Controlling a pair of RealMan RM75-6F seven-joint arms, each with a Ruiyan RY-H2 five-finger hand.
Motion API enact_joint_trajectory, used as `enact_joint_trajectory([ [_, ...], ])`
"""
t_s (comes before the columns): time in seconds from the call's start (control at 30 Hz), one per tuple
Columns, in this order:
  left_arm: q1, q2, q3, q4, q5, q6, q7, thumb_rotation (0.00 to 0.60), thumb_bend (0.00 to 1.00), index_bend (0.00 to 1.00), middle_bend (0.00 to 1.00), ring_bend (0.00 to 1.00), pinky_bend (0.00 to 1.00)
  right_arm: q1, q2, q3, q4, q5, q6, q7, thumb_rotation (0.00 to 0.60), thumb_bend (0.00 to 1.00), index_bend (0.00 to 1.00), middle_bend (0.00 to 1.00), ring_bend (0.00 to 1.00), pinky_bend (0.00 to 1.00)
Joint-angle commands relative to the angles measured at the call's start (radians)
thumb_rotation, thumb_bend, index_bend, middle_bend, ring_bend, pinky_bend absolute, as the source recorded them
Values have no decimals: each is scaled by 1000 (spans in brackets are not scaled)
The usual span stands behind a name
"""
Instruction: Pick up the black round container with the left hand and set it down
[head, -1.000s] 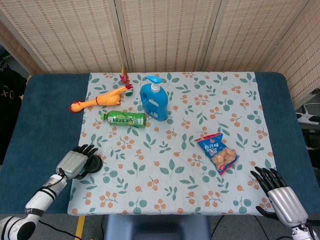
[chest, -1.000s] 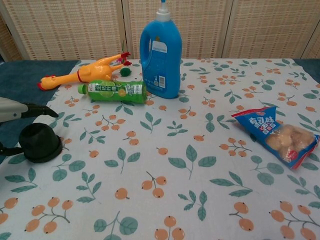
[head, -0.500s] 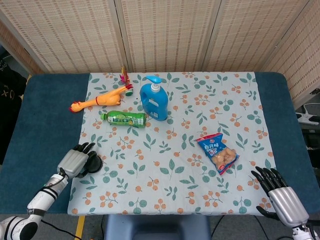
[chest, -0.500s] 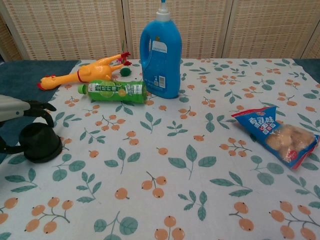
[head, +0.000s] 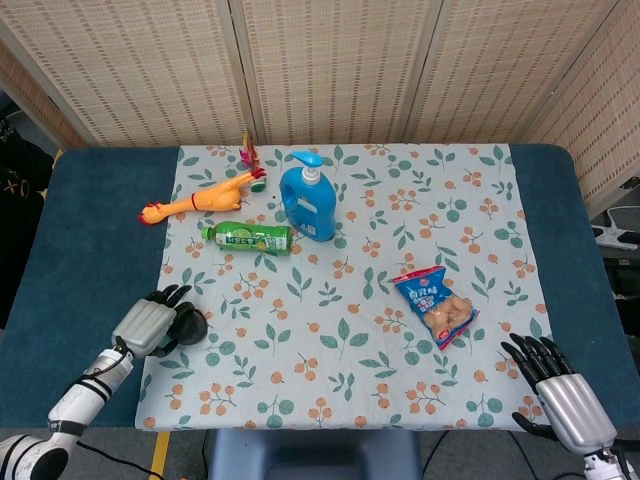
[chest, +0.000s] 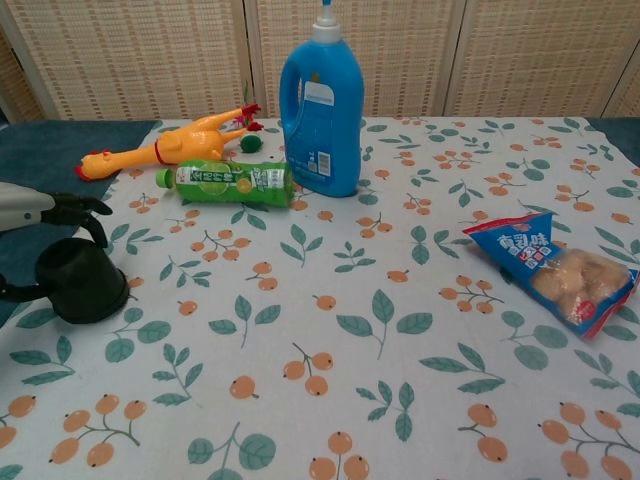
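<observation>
On the worktop's (head: 90, 250) left edge, my left hand (head: 148, 326) grips the black round container (chest: 80, 281), half-hidden; my right hand (head: 560, 392), partly cropped, fingers spread, empty.

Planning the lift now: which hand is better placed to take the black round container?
Left. The left hand is already around the black round container; the right hand sits at the table's opposite corner.

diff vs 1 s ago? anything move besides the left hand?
The left hand curled its fingers closer around the black round container, which has tipped slightly and shifted a little away from the table's left edge. Whether the hand grips it firmly cannot be told. The right hand, green bottle, blue detergent bottle, rubber chicken and snack bag stayed put.
</observation>
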Motion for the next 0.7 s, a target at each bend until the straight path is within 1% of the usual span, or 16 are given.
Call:
enact_joint_trajectory([
  [0.03,0,1,-1,0,-1,-1,-1,600,359,577,0,0,182,0,0,0,0,0,0,0,600,70,0,0,0,0],
  [0.2,4,10,-6,-8,9,10,-12,600,356,589,0,0,183,2,-1,1,0,3,-6,-1,600,70,0,0,0,0],
  [0.3,20,45,-23,-41,42,60,-43,600,357,595,3,0,183,3,-1,1,-1,4,-7,-3,600,70,0,0,0,0],
  [0.47,35,94,-35,-66,44,84,-72,600,357,593,3,0,183,0,0,0,-1,1,-1,0,600,70,0,0,0,0],
  [0.6,49,108,-23,-40,18,67,-80,600,358,591,3,0,183,2,-1,0,0,0,-4,-3,600,70,0,0,0,0],
  [0.7,51,92,-12,16,-24,31,-78,600,356,585,3,0,184,3,-3,-1,-1,-1,-8,-7,600,70,0,0,0,0],
])
